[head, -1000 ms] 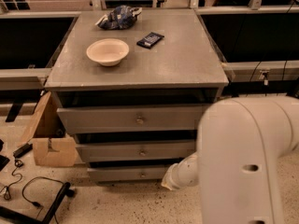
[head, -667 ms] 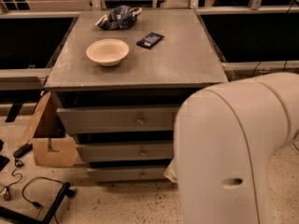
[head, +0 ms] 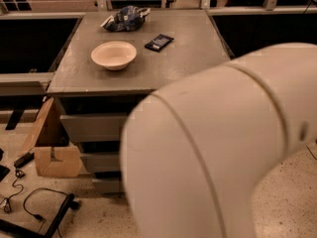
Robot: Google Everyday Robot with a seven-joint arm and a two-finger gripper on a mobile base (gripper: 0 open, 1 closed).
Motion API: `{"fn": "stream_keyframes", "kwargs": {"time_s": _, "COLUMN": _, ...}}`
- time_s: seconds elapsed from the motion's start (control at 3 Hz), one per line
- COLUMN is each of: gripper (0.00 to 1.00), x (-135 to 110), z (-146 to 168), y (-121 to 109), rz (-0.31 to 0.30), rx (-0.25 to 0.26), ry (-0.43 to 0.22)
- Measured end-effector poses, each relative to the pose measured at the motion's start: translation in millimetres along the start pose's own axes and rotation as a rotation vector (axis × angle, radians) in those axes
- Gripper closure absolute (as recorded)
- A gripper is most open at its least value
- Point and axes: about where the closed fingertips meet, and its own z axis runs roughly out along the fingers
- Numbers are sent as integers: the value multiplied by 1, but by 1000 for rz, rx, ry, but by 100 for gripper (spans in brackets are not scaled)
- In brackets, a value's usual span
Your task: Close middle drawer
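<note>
The gripper is sitting out of sight, somewhere behind the robot's big white arm (head: 223,148), so I cannot tell whether the jaws are apart or together. That arm is bulging across the whole area from 3 o'clock round to 6 o'clock and is covering most of the cabinet's front. To its left, toward 8 o'clock, the left ends of three grey drawer fronts are showing, stacked one under another. The middle drawer (head: 98,161) is lying between the top drawer (head: 91,128) and the bottom drawer (head: 106,185); only a short stretch of its panel is peeking out, its knob is hiding behind the arm, and I cannot tell how far out it is standing. Above them the grey surface (head: 183,63) is carrying three things: a pale bowl (head: 114,55) is resting toward 10 o'clock, a small flat dark device (head: 159,42) is lying just beside it toward 12 o'clock, and a crumpled blue bag (head: 126,19) is sitting near the far edge at 11 o'clock. Down on the speckled floor, a cardboard box (head: 52,150) is leaning against the cabinet's left side at 9 o'clock, and a black cable (head: 37,207) is trailing in a loop toward 7 o'clock.
</note>
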Motion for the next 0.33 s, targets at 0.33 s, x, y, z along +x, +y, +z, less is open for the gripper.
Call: {"fn": "stream_keyframes", "kwargs": {"time_s": 0.33, "gripper": 100, "x": 8, "z": -8, "y": 32, "rz": 103, "rx": 24, "ry": 40}}
